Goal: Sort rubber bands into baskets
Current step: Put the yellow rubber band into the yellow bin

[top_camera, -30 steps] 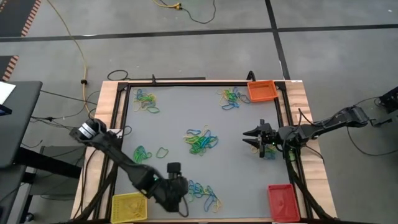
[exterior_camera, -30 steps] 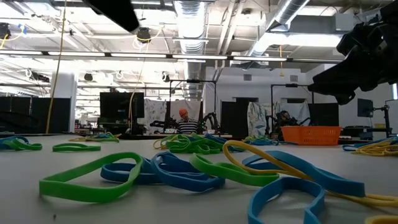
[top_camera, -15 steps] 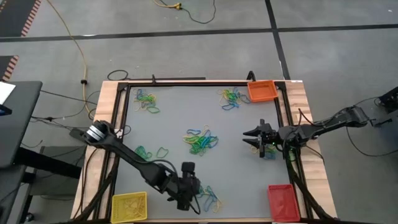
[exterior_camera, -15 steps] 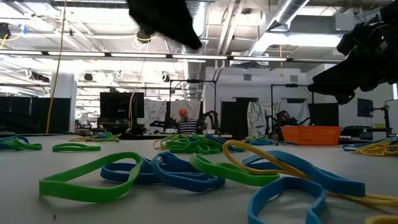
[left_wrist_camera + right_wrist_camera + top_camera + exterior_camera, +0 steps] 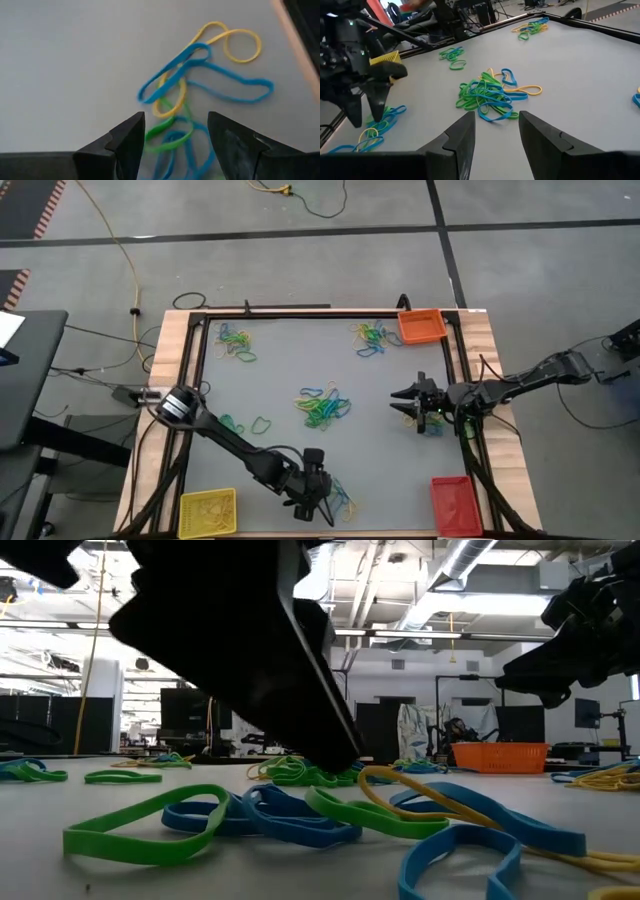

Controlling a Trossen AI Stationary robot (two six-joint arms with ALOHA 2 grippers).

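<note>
Fingers of the left hand are seen spread apart, nothing between them, poised over a small heap of blue, yellow and green rubber bands near the worktop's near edge. In the left wrist view the same heap lies just ahead of the open fingers, with bare grey surface on one side of it. The yellow basket sits at the near left corner, close beside the left arm, and the red basket at the near right corner.

The right hand is held on the right side of the worktop, fingers parted and empty, pointing toward the middle heap of bands; open surface is left between them. Further clusters are found at the far left and far right, the latter just beside the orange basket in the far right corner. A dark raised frame borders the worktop.
</note>
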